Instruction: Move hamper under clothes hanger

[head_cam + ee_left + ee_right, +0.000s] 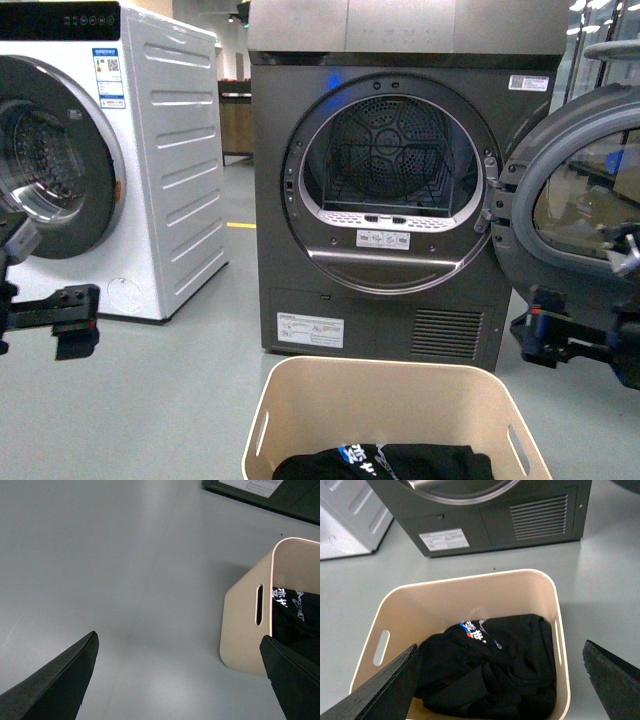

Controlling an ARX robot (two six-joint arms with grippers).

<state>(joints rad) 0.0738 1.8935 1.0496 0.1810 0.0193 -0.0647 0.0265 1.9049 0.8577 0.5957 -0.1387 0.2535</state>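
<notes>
The beige hamper (380, 400) stands on the grey floor just in front of me, before the dryer, with a black T-shirt (390, 462) lying in it. The hamper also shows in the left wrist view (245, 625) and in the right wrist view (445, 600), where the T-shirt (495, 665) fills its bottom. My left gripper (75, 318) is open and empty, above the floor to the hamper's left (177, 645). My right gripper (540, 335) is open and empty, above and to the right of the hamper (500, 647). The clothes hanger is out of view.
A dark grey dryer (380, 300) stands close behind the hamper, its round door (580, 200) swung open to the right near my right arm. A white washing machine (160, 150) with a shut door stands at the left. Grey floor (125, 570) lies to the hamper's left.
</notes>
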